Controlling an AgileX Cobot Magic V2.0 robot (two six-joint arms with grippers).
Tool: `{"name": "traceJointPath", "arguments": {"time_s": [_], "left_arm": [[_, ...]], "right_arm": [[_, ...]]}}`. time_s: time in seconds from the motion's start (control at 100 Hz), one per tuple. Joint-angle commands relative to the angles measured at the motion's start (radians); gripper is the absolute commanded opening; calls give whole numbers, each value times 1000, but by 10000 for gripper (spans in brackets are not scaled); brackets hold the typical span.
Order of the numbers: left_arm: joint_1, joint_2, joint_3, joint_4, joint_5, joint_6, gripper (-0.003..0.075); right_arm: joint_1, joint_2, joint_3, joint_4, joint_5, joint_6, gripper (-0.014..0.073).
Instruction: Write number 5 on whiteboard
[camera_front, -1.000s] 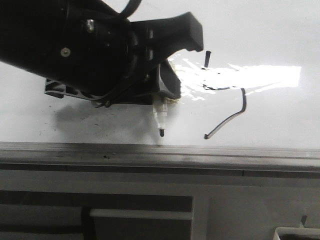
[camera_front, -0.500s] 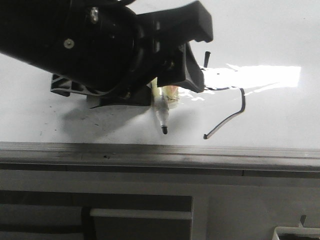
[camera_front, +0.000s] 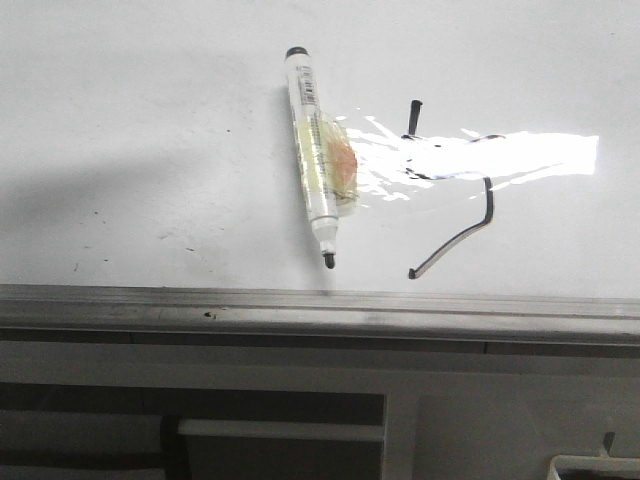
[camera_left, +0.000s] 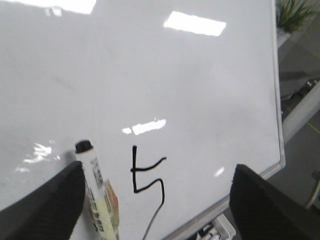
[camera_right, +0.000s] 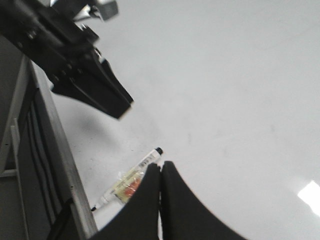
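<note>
The number 5 (camera_front: 470, 205) is a thin black line on the whiteboard (camera_front: 150, 120), partly washed out by glare; it also shows in the left wrist view (camera_left: 147, 172). A white marker (camera_front: 318, 160) with a black cap end lies flat on the board just left of the 5, tip toward the rail. My left gripper (camera_left: 158, 166) is open and empty above the board, the marker (camera_left: 97, 195) by its left finger (camera_left: 45, 205). My right gripper (camera_right: 161, 164) is shut and empty, high above the marker (camera_right: 131, 180). Neither gripper shows in the front view.
A grey metal rail (camera_front: 320, 305) runs along the board's near edge, with a grey frame and a slot below it. Small dark specks dot the board at the left. My left arm (camera_right: 75, 60) shows in the right wrist view. A plant (camera_left: 295, 12) stands beyond the board's corner.
My left gripper has let go of the marker and left the front view. The marker, held along the board before, now lies loose on it.
</note>
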Motion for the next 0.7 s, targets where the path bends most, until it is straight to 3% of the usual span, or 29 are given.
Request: {"name": "traceJointPath", "arguments": {"time_s": [0.0, 0.1, 0.24, 0.41, 0.53, 0.69], "left_arm": [[0, -126, 28, 99, -75, 3, 449], [0, -255, 110, 150, -73, 7, 280], [0, -385, 229, 150, -75, 7, -21], [0, -456, 312, 148, -85, 7, -20], [0, -461, 317, 148, -64, 7, -20], [0, -459, 317, 148, -26, 7, -20]], "right_arm": [[-6, -59, -2, -170, -57, 172, -62], [-6, -148, 57, -365, -7, 369, -62], [-6, -304, 154, -566, 24, 598, -62], [-6, -460, 228, -623, 112, 606, -63], [-6, -446, 235, -597, 222, 606, -63], [-6, -446, 268, -586, 249, 606, -63]]}}
